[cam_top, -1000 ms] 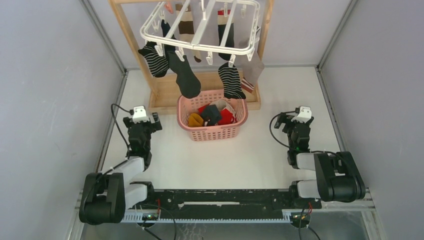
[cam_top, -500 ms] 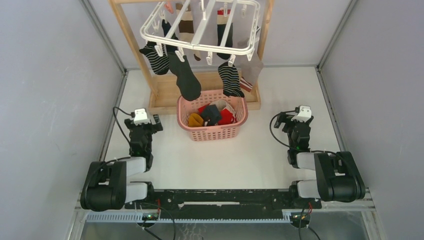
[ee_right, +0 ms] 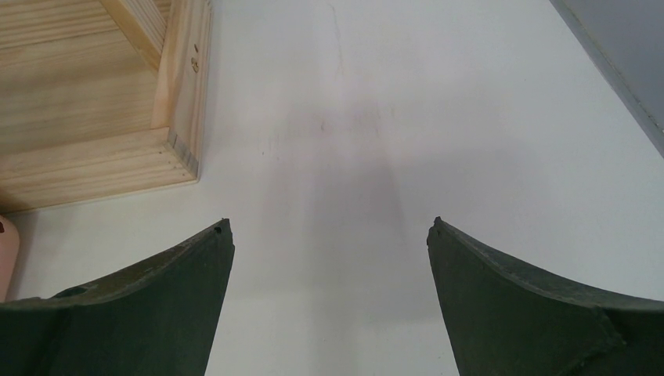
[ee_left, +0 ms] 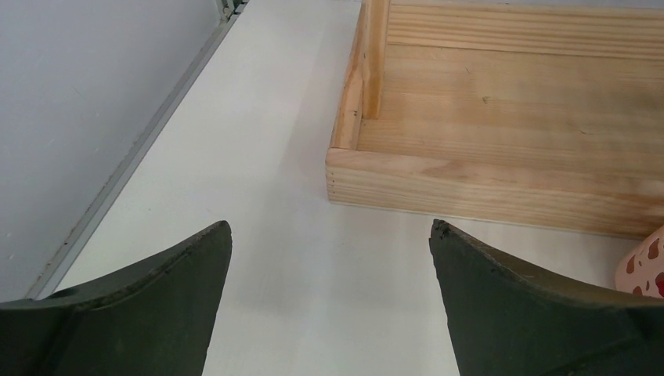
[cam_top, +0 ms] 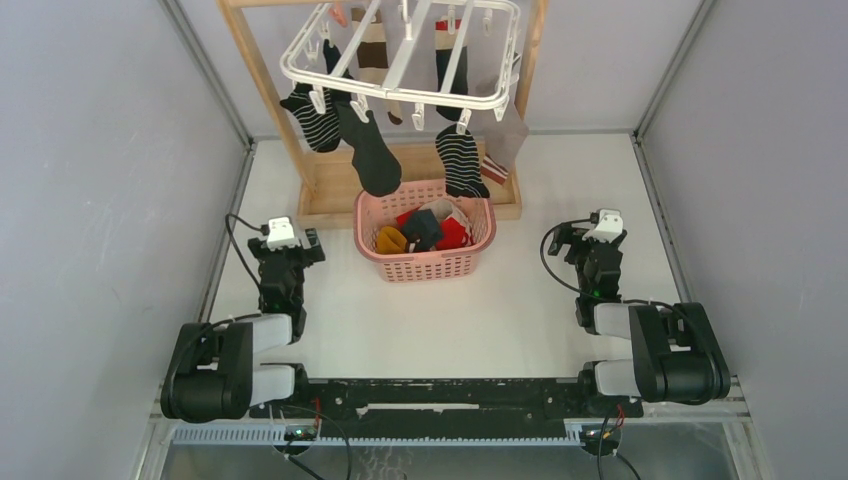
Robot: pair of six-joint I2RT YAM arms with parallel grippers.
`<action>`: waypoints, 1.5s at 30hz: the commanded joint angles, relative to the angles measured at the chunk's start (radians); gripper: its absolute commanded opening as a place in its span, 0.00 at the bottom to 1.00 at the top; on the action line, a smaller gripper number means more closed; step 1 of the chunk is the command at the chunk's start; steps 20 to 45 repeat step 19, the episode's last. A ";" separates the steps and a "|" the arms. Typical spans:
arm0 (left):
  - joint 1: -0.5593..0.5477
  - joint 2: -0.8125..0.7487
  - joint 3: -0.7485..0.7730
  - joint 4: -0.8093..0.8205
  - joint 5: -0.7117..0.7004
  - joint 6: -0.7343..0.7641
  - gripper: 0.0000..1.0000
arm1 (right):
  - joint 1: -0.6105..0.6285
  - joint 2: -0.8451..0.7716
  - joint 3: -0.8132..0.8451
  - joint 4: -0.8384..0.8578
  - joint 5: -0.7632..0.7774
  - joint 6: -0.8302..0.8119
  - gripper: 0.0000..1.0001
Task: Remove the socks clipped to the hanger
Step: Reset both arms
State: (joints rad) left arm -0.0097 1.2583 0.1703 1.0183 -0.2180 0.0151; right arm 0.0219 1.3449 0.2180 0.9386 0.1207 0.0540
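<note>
From the top view, both my arms sit low on the table [cam_top: 500, 320], well apart from the work. The left gripper [cam_top: 285, 244] has its jaws spread wide with nothing between them; its wrist camera shows bare tabletop, the wooden stand [ee_left: 501, 117] ahead and the edge of the pink basket at the right. The right gripper [cam_top: 592, 240] is likewise spread and empty. The hanger [cam_top: 385, 92] hangs at twelve o'clock in the scene, at about one o'clock from the left gripper and between ten and eleven o'clock from the right. The socks [cam_top: 370, 150] dangle from its clips, black, striped and brown-banded, above the pink basket [cam_top: 425, 268], which lies between the two grippers and holds a heap of socks [cam_top: 430, 228].
</note>
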 commanded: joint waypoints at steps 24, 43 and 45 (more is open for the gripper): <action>0.007 -0.002 0.015 0.049 -0.014 -0.007 1.00 | -0.008 0.007 0.034 0.017 -0.022 0.000 1.00; 0.007 -0.002 0.015 0.049 -0.014 -0.007 1.00 | -0.008 0.007 0.034 0.017 -0.022 0.000 1.00; 0.007 -0.002 0.015 0.049 -0.014 -0.007 1.00 | -0.008 0.007 0.034 0.017 -0.022 0.000 1.00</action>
